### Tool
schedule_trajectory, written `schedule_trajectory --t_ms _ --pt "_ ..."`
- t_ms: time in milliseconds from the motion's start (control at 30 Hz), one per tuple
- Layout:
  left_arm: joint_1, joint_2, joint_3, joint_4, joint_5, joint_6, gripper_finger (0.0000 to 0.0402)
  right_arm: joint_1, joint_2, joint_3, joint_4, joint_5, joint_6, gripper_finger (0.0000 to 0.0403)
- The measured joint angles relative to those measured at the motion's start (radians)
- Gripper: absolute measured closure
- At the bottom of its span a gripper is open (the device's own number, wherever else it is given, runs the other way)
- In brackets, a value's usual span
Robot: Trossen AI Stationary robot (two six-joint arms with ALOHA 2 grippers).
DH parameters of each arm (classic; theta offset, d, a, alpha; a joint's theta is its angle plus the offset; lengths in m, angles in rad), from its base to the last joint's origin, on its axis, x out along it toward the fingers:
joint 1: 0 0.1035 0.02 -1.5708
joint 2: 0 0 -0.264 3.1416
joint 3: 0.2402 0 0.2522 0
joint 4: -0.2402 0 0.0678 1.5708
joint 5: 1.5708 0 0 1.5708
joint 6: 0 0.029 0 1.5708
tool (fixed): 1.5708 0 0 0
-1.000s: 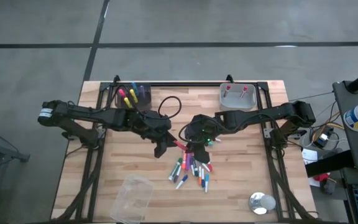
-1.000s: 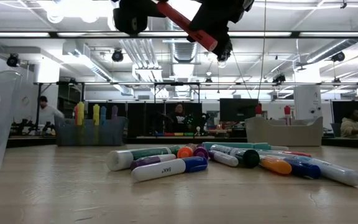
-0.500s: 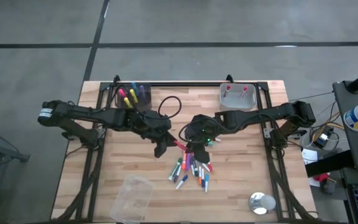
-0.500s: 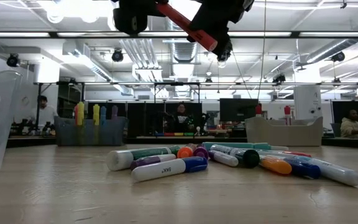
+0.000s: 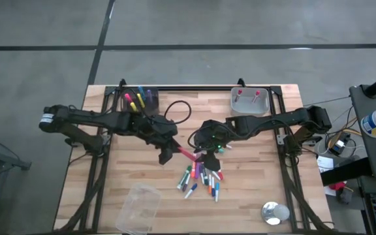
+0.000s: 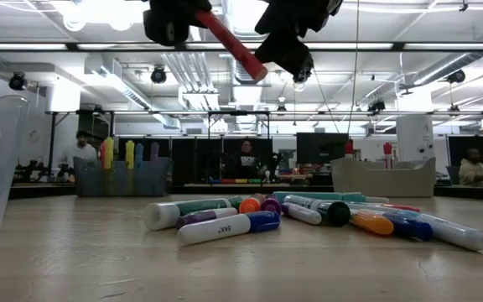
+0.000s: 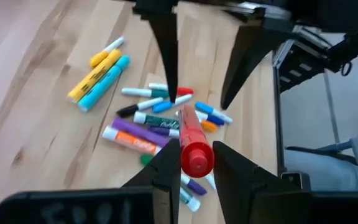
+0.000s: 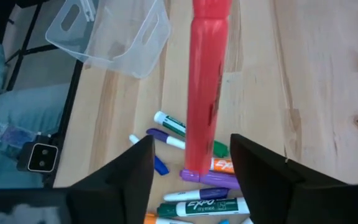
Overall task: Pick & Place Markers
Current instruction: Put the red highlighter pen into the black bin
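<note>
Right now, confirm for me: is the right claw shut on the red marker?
No. In the right wrist view the right claw stands open around the red marker, its fingers apart from the barrel.

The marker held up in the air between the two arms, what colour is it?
Red. The marker shows best in the left wrist view, gripped in the left tool.

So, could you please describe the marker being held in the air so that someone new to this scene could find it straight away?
Start at the pile of markers near the middle of the wooden table. Just above it, between the two arms, the left gripper is shut on a red marker, with the open right gripper at its other end. It is the only marker off the table.
</note>
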Motion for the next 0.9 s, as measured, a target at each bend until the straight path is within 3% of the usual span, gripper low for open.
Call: schedule_trajectory --t_ms 300,667,900 --pt "0.044 -0.028 0.101 -0.285 -0.070 0.017 0.0326 0.000 -0.001 0.000 -0.026 0.000 -0.001 0.0177" --pt "0.212 -0.039 0.154 -0.523 -0.160 0.010 0.0326 0.034 -0.001 -0.011 0.045 0.001 -0.038 0.0179" --pt "0.361 -0.039 0.159 -0.575 -0.160 0.026 0.0326 0.134 -0.001 -0.013 0.171 0.137 -0.135 0.0177"
